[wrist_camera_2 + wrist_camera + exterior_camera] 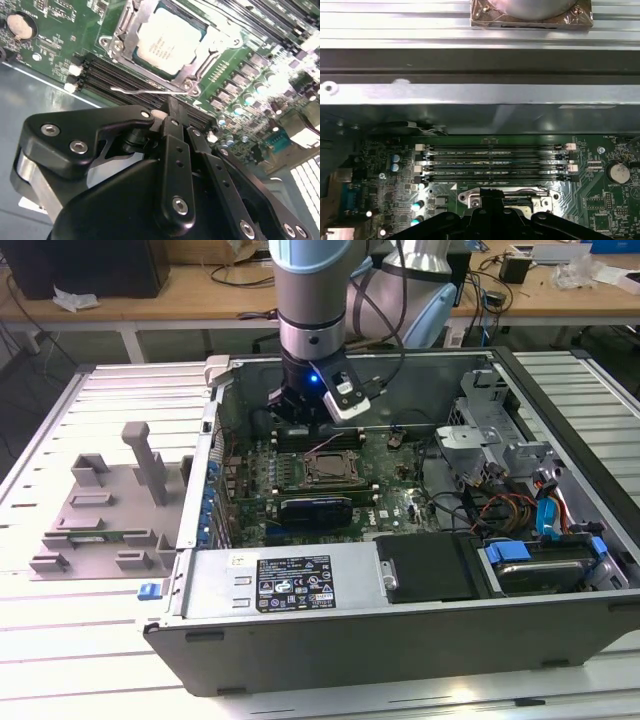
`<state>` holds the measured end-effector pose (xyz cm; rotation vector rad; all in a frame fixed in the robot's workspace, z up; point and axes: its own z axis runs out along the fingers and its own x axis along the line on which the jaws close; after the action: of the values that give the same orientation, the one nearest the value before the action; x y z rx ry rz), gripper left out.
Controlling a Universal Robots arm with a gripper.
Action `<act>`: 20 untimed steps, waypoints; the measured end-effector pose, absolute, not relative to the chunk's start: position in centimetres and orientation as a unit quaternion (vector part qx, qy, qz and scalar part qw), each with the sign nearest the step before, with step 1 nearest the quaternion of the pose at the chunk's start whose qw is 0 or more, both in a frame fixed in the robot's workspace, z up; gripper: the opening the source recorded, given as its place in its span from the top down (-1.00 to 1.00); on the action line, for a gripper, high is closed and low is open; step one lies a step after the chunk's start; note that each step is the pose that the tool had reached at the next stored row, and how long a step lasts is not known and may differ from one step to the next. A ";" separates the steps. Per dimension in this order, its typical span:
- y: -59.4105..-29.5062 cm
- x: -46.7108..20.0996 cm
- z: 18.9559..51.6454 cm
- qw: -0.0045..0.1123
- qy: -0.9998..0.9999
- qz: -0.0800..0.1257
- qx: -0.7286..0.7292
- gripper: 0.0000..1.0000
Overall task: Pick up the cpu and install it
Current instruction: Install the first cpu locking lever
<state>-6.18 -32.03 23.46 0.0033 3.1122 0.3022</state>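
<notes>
1. Judged from how things lie, the picking-up part of the task is done. The cpu (169,42) lies silver face up inside the socket frame (116,46) on the motherboard (45,45). The work stands at the installing end.

2. In the second wrist view the cpu sits just beyond the tips of the jaws and lower than them, apart from them. A bank of memory slots (102,75) runs between the tips and the socket.

3. The gripper (172,109) hovers over those slots. In the exterior view it hangs inside the open computer case (400,640), which stands on the slatted surface (60,660).

4. The jaws look drawn together at the tips, with nothing seen between them. They carry nothing and touch neither the chip nor the frame.

5. A thin wire lever (145,91) stands raised from a corner of the socket, just ahead of the tips. It is not latched down; whether the frame is pressing on the chip cannot be told.

6. As a judgement, any further move here calls for small, careful motion. The lever, the slot clips and the crowded board parts all lie close under the tips, and the chip must not be nudged out of square in its seat.
</notes>
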 end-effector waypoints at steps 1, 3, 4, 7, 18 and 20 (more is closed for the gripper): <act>-32.0 -5.8 23.3 0.007 0.995 0.097 0.001 0.79; -32.0 -5.4 23.1 0.008 0.995 0.097 0.001 0.79; -32.0 -5.3 23.0 0.008 0.995 0.097 0.002 0.79; -31.8 -5.0 22.6 0.008 0.995 0.097 0.002 0.79; -31.6 -5.0 22.0 0.011 0.995 0.097 0.002 0.79; -31.6 -5.0 21.9 0.012 0.995 0.097 0.002 0.79</act>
<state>-5.01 -31.61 21.89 0.0063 3.1025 0.3020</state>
